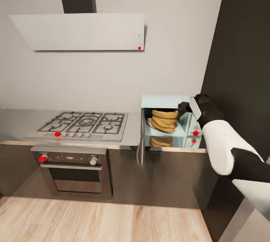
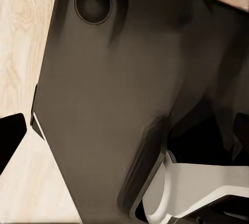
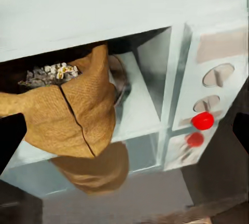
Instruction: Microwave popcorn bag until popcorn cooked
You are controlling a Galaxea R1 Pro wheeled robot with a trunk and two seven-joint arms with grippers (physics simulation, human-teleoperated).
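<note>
- The right gripper (image 1: 186, 106) hangs at the upper front corner of the microwave (image 1: 161, 100), just beside the control panel; its fingers sit at the edges of the right wrist view with nothing between them, so it holds nothing, but how wide they stand I cannot tell.
- The left gripper's state I cannot tell: its wrist view looks onto the robot's dark base and pale wood floor.
- The popcorn bag (image 3: 72, 115) stands inside the open microwave on the round plate (image 3: 120, 81), its top open with kernels showing.
- The door (image 1: 141, 137) hangs open edge-on at the cavity's left.
- Risk, as I judge it: the arm is close to the knobs (image 3: 218, 74), so a careless move could nudge them or clip the bag and tip it.
- The grey countertop (image 1: 133, 129) carries the microwave and a gas hob (image 1: 80, 124); an oven (image 1: 73, 171) sits below, an extractor hood (image 1: 78, 31) above.
</note>
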